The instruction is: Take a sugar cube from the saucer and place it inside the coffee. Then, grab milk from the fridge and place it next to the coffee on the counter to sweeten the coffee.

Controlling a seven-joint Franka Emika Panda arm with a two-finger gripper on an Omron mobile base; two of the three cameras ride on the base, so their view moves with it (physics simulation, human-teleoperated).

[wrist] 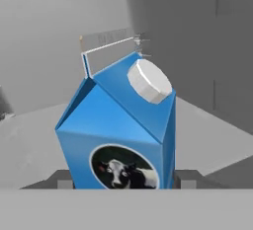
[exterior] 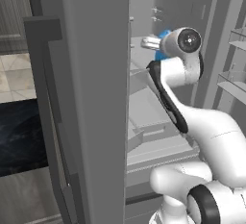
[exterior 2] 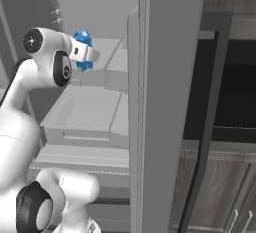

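The gripper [wrist: 118, 182] sits with its jaws spread to either side of the milk [wrist: 121, 130], one grey finger tip showing at each lower flank of the carton. Whether the pads press on the carton walls or stand just clear of them I cannot tell; the fit is close. In the right base view the gripper [exterior 2: 86, 53] reaches into the open fridge [exterior 2: 165, 77], with the milk [exterior 2: 83, 39] straight ahead of it on an upper shelf [exterior 2: 107, 52].

The carton stands upright just in front of the gripper, one edge turned toward it, a white round cap on the sloped roof above and a cow picture on the face below. It is probably light to moderate in weight, with liquid that could slosh. Its flat board walls should give a little under pressure, so a firm but not crushing squeeze seems right. The smooth printed sides may slip. The best hold is likely across the two opposite flat walls at mid-body, below the slanted top, avoiding the cap and the thin ridge.

Beyond the carton lie the fridge's pale grey back wall and shelf floor.
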